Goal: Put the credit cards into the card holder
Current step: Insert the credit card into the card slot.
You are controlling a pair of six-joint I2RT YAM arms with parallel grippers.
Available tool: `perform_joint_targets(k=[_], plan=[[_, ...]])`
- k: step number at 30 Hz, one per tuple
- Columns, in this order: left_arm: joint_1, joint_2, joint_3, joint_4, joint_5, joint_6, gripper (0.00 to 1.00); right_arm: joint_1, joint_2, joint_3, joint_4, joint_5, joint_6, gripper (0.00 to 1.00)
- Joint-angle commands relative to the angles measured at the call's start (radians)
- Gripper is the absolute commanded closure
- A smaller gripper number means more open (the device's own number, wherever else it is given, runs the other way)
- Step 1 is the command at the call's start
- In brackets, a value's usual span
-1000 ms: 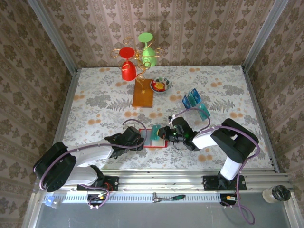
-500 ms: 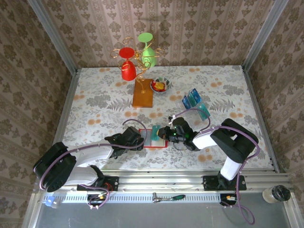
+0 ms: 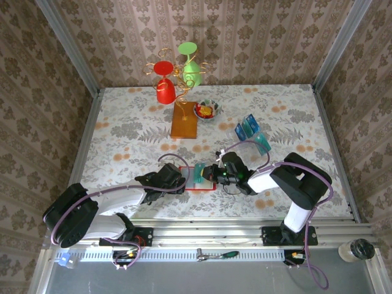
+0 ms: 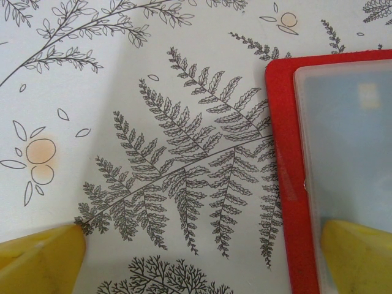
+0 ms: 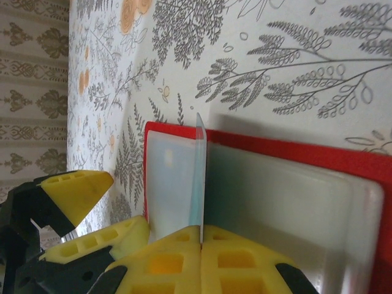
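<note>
The red card holder (image 3: 199,187) lies open on the table near the front, between the two grippers. My right gripper (image 3: 212,173) is shut on a teal credit card (image 3: 199,173). In the right wrist view that card (image 5: 199,177) stands edge-on over the holder's (image 5: 288,150) clear pockets, pinched in the gripper (image 5: 201,236). My left gripper (image 4: 199,263) is open at the holder's (image 4: 288,184) left edge. One fingertip (image 4: 358,257) is on the clear sleeve, the other on the tablecloth. More credit cards (image 3: 248,128) stand farther back on the right.
An orange stand base (image 3: 184,119) carries a gold wire rack with a red cup (image 3: 164,86) and a green cup (image 3: 190,61) at the back. Beside it sits a small bowl (image 3: 207,110). Patterned walls close in the table on three sides.
The right arm has edged slightly left with the card. The left arm has not moved.
</note>
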Motion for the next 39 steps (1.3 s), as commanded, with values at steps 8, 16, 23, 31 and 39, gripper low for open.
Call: perform_joint_targets(k=[8,16,23,31,39], plan=[[-0.006,-0.003,-0.011,-0.037,-0.017,-0.010,0.00,0.020,0.014,-0.041,-0.002,-0.001,-0.005,1.00],[-0.006,-0.005,-0.013,-0.039,-0.017,-0.010,0.00,0.028,0.012,-0.059,-0.006,0.012,0.006,1.00],[-0.006,-0.005,-0.015,-0.037,-0.017,-0.010,0.00,0.036,0.018,-0.068,-0.004,0.017,0.015,1.00],[-0.007,-0.003,-0.016,-0.035,-0.015,-0.011,0.00,0.045,0.048,-0.062,0.008,0.022,0.039,1.00],[-0.007,-0.005,-0.017,-0.033,-0.017,-0.012,0.00,0.046,0.058,-0.068,0.014,0.026,0.052,1.00]])
